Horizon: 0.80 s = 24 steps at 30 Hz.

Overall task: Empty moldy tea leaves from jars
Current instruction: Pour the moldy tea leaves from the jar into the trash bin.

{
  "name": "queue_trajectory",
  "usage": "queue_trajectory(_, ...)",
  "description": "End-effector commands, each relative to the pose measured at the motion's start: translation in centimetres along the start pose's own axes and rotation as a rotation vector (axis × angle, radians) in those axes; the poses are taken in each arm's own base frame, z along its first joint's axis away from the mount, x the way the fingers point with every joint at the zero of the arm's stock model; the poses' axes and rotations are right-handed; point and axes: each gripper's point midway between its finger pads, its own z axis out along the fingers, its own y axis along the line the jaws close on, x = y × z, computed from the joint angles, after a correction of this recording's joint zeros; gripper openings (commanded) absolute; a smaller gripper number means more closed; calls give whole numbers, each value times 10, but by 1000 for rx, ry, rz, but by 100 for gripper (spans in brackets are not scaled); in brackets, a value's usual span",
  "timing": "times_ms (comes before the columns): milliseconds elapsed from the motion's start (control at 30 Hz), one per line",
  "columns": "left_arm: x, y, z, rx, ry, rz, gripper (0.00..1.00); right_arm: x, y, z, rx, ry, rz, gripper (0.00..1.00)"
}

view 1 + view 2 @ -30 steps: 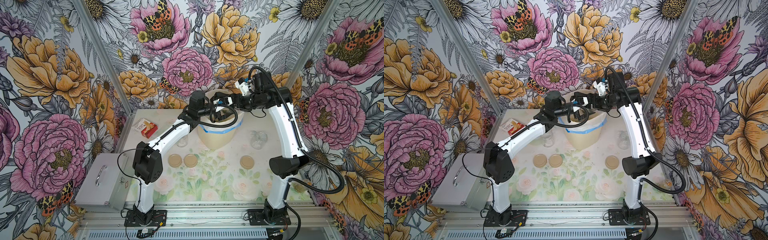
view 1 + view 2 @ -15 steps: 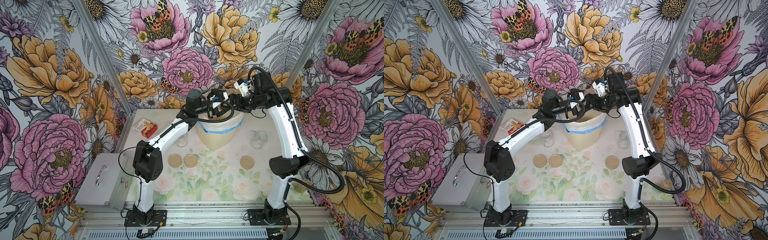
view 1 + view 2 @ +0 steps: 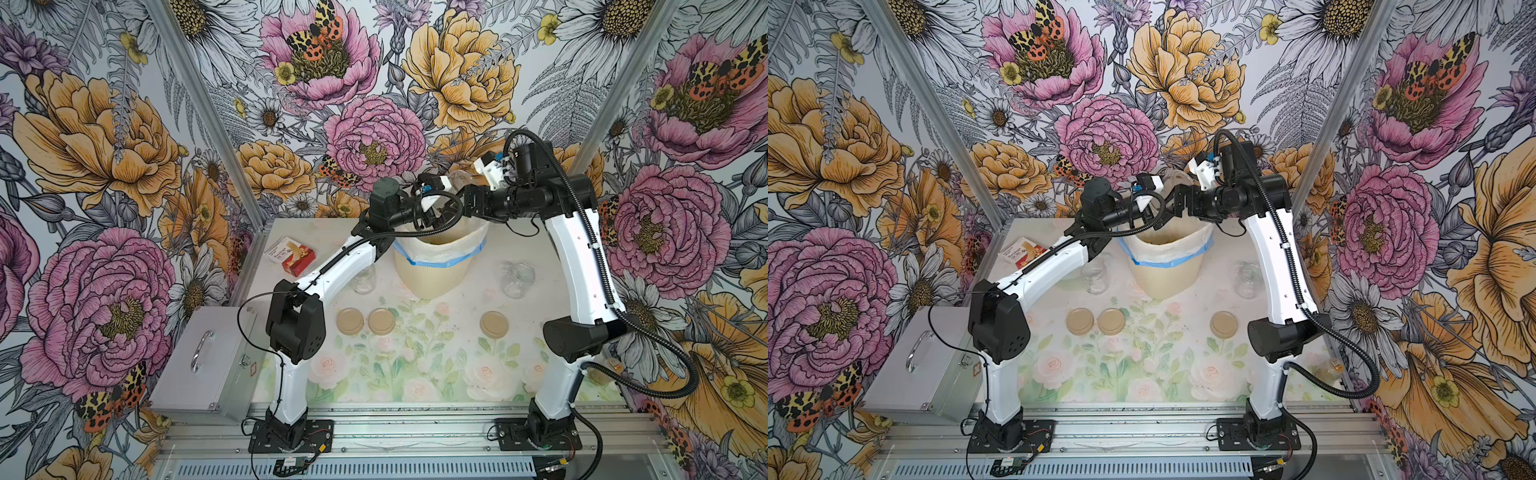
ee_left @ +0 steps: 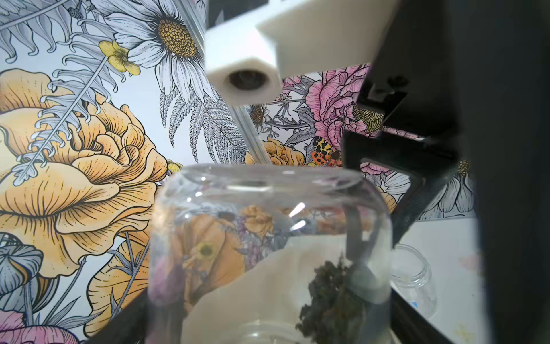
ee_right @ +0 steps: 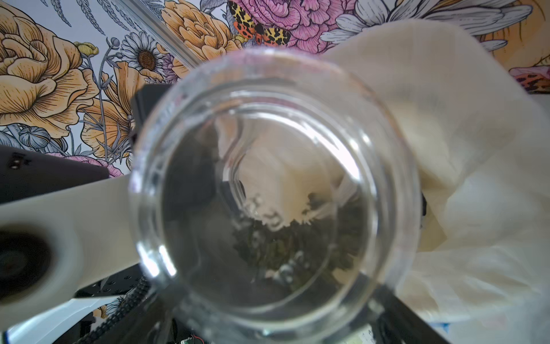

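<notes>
1. Both arms reached over the cream ribbed bin [image 3: 432,270], which stood near the back edge of the worktop [image 3: 415,374]. The left gripper [image 4: 268,315] pinched a clear jar [image 4: 268,238] near its neck, above the bin's bag-lined rim.
2. The right gripper [image 5: 268,297] faced the jar's base, its jaws spread wide to either side of the glass. Whether its fingers [image 4: 416,184] touched the wall could not be told.
3. Dark tea leaves [image 4: 327,292] sat in a clump inside the held jar, toward its neck.
4. Two empty jars stood on the worktop: one jar [image 3: 364,279] just beside the bin on the left arm's side, another jar [image 3: 515,280] near the bin on the right arm's side.
5. Three tan lids [image 3: 381,321] lay in front of the bin, two side by side and one apart. The widest open stretch of worktop ran from them toward the arm bases.
6. A red box [image 3: 293,257] lay left of the bin near the worktop's edge, and a metal case [image 3: 205,357] sat beyond that edge.
7. The held jar's mouth was cut off in the left wrist view. In both top views the glass barely showed against the wallpaper, and the arms hid part of the bin's mouth.
</notes>
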Motion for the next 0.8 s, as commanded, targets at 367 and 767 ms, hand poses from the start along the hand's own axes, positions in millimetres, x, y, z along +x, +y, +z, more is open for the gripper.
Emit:
queue_trajectory(367, -32, 58, -24, -193, -192, -470, 66, -30, 27, -49, 10, -225, -139, 100)
queue_trajectory(767, 4, 69, -28, -214, -210, -1040, 66, -32, 11, -41, 69, -249, -145, 100)
